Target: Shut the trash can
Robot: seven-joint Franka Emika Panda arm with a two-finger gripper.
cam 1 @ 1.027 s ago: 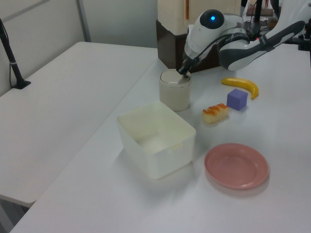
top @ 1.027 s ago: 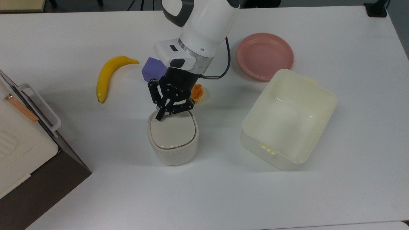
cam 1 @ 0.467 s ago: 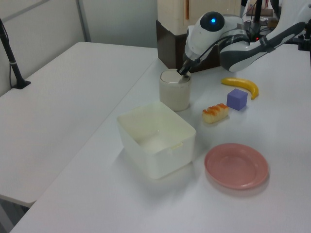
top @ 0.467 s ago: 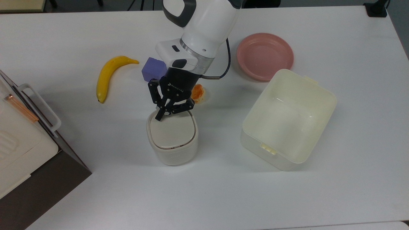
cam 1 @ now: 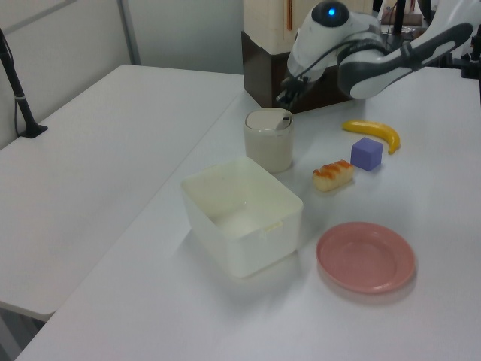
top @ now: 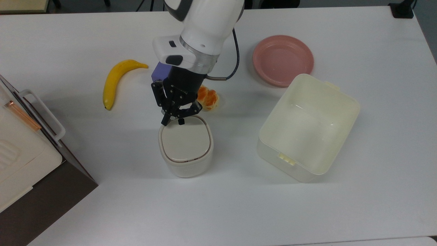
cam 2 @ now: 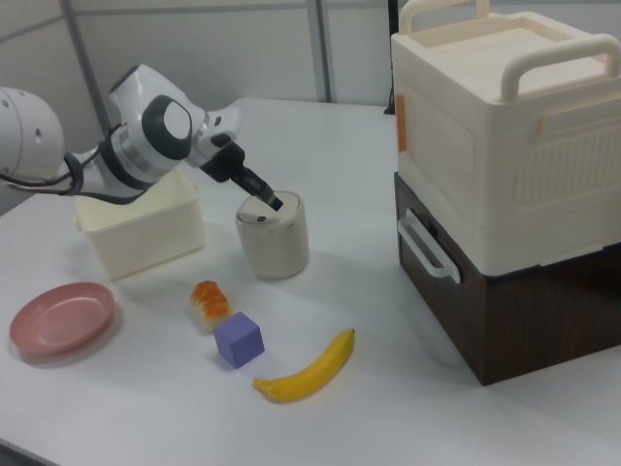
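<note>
White desk (top: 68, 34) carries everything: the trash can (top: 186, 150) stands mid-desk toward the top view's near edge, its beige lid (top: 184, 141) lying flat. The gripper (top: 172, 120) hangs just above the lid's far rim, its 2 fingers pinched together on nothing. The lid looks down, though I cannot tell if it latched. If not, it could spring open. A sideways drift could nudge the light can toward the tub (top: 307, 128) or catch the bread (top: 208, 96).
</note>
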